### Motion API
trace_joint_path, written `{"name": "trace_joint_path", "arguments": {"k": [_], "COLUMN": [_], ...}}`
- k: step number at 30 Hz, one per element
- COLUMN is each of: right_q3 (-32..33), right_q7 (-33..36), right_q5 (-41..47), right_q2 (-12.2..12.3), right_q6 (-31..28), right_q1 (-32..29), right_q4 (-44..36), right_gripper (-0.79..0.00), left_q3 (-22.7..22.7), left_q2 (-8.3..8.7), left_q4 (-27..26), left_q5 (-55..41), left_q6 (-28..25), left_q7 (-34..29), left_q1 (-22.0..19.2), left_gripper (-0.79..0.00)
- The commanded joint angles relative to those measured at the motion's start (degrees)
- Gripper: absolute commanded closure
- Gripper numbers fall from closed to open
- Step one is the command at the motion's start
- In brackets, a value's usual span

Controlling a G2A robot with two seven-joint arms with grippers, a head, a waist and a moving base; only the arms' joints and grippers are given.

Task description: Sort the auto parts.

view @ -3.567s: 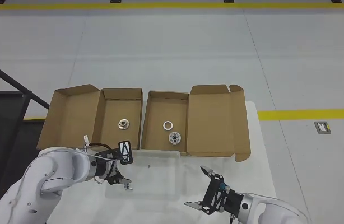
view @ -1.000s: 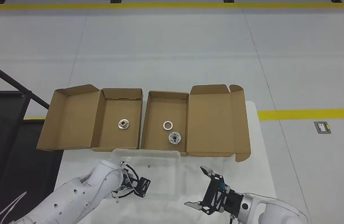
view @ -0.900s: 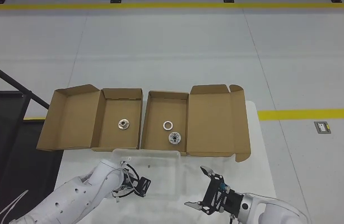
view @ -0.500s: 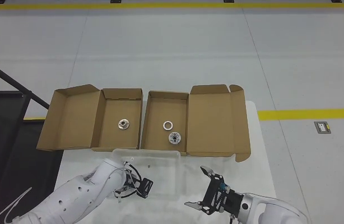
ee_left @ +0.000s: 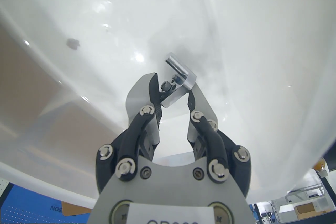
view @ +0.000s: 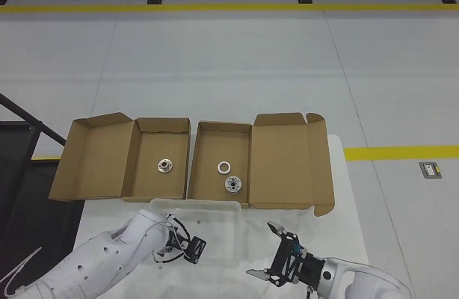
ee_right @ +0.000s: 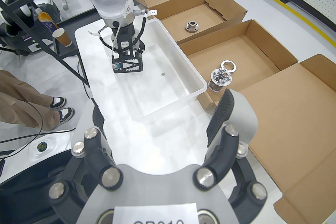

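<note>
Inside the clear plastic bin (view: 156, 203) my left gripper (view: 191, 250) is shut on a small shiny metal bracket (ee_left: 181, 78) with a dark screw in it. The bracket sits between the fingertips (ee_left: 155, 93), just above the bin floor. The right wrist view shows the same gripper (ee_right: 127, 66) pointing down into the bin (ee_right: 194, 75). My right gripper (view: 278, 258) stands open and empty over the white table's front, right of the bin. A flanged hub (view: 164, 164) lies in the left cardboard box. A flat ring (view: 225, 166) and a round slotted part (view: 232, 184) lie in the right box.
Both boxes (view: 248, 131) have flaps folded out flat, the widest on the right (view: 289, 168). A small dark speck (ee_right: 162, 74) lies on the bin floor. A black shelf with a paper cup (ee_right: 62, 37) and a bottle (ee_right: 44, 20) stands beside the table.
The left arm came from the bin's left edge into the bin and has drifted slightly right over the last second. The right arm has stayed still.
</note>
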Motion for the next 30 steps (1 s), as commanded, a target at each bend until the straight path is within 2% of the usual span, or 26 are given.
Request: {"name": "trace_joint_path", "arguments": {"k": [1,4,7,10,12,15,20,23,30], "right_q3": [0.0,0.0,0.0,0.0,0.0,0.0,0.0,0.0,0.0], "right_q7": [0.0,0.0,0.0,0.0,0.0,0.0,0.0,0.0,0.0], "right_q5": [0.0,0.0,0.0,0.0,0.0,0.0,0.0,0.0,0.0], "right_q2": [0.0,0.0,0.0,0.0,0.0,0.0,0.0,0.0,0.0], "right_q6": [0.0,0.0,0.0,0.0,0.0,0.0,0.0,0.0,0.0], "right_q1": [0.0,0.0,0.0,0.0,0.0,0.0,0.0,0.0,0.0], "right_q4": [0.0,0.0,0.0,0.0,0.0,0.0,0.0,0.0,0.0], "right_gripper": [-0.785,-0.785,-0.785,-0.785,-0.785,-0.785,-0.785,-0.785,-0.785], "left_q3": [-1.32,-4.27,-8.2,-13.33,-17.17,-23.32,-32.3,-36.0,-36.0], "left_q2": [0.57,1.94,3.76,5.89,7.47,9.89,12.79,13.44,13.44], "left_q4": [-1.04,-3.35,-5.87,-8.17,-9.44,-9.78,-8.35,-6.16,-6.16], "left_q5": [-0.4,-0.64,-1.18,-3.34,-5.53,-7.97,-13.21,-20.26,-20.26], "left_q6": [0.08,1.9,5.86,10.02,10.66,11.04,15.26,20.7,20.7], "left_q7": [2.22,5.73,8.62,12.42,16.55,22.54,26.46,23.17,23.17], "left_q1": [0.12,1.15,3.15,5.79,7.62,10.61,16.41,19.14,19.14], "left_gripper": [0.0,0.0,0.0,0.0,0.0,0.0,0.0,0.0,0.0]}}
